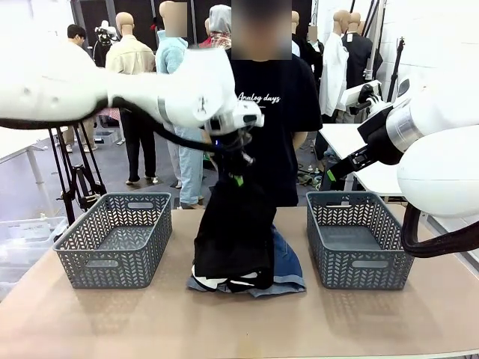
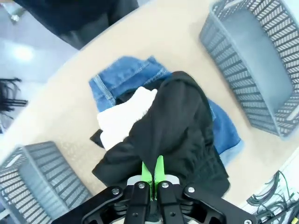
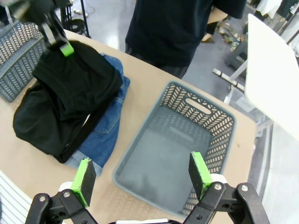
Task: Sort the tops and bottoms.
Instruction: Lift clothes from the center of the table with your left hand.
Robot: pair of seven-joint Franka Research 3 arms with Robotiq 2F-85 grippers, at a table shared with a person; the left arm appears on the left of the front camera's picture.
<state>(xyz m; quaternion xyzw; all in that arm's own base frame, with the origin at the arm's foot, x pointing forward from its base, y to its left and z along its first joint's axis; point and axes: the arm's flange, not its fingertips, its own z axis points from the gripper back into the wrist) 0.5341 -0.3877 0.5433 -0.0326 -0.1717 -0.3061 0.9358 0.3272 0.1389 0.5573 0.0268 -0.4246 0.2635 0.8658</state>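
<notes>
My left gripper (image 1: 238,178) is shut on the top edge of a black top (image 1: 233,232) and holds it up, so the cloth hangs down to the pile at the table's middle. In the left wrist view the fingertips (image 2: 153,167) pinch the black top (image 2: 180,126), and a white patch of fabric (image 2: 124,119) shows beside it. Under it lie blue denim bottoms (image 1: 288,269) (image 2: 126,79). My right gripper (image 3: 142,175) stands open over the right basket (image 3: 196,105), holding nothing. From there the black top (image 3: 70,93) and the denim (image 3: 105,135) lie to the left.
Two grey lattice baskets stand on the table, one left (image 1: 116,238) and one right (image 1: 358,238) of the pile, both with nothing in them. A person in a black printed T-shirt (image 1: 273,112) stands at the far edge. The table's front strip is bare.
</notes>
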